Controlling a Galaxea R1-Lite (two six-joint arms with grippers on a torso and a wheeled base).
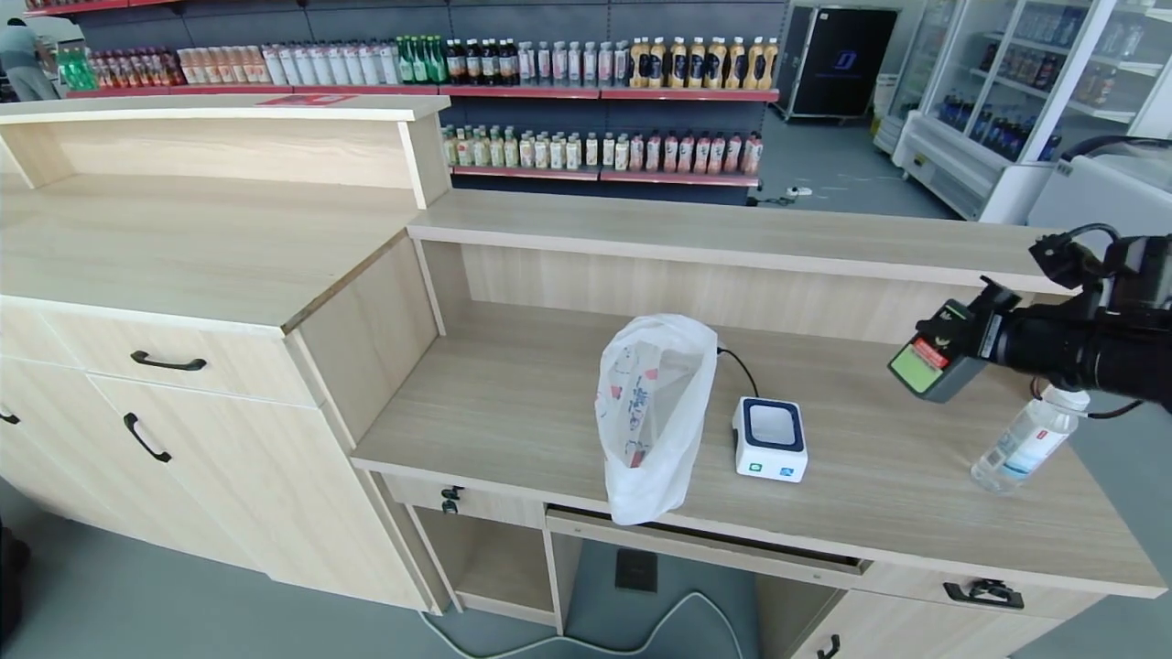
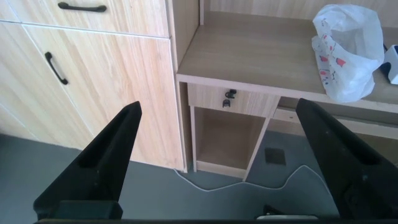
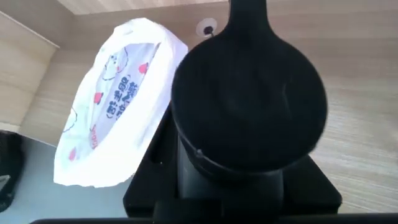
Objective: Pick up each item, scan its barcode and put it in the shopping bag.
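Item (image 1: pixel 918 368): a small grey pack with a green and red label, clamped in the right claw (image 1: pixel 961 339). It is held up above the right end of the counter (image 1: pixel 513 403), well apart from the scanner (image 1: pixel 770 437).

**Risks, from the claw outward**
- The label looks turned away from the scanner's window. If the pack is brought over without being turned, the code may not read.
- A water bottle (image 1: pixel 1025 444) stands right under the right arm, near the counter's right end. A low sweep of the arm could knock it over and send it rolling off.
- The scanner sits just beside the shopping bag (image 1: pixel 655 412), so a wide swing could shove either one.
- The bag is thin, limp plastic with a slumped mouth, and its belly sags over the counter's front edge. A pack dropped on the rim could fold the mouth shut or drag the bag off.

The left claw (image 2: pixel 219 104) is spread wide and empty. It hangs above counter height by the cabinet (image 2: pixel 106 81), too far away to steady the bag.

**Count**
- One held item
- One water bottle
- One scanner
- One shopping bag, with only its own printed wall showing inside
- Two claws
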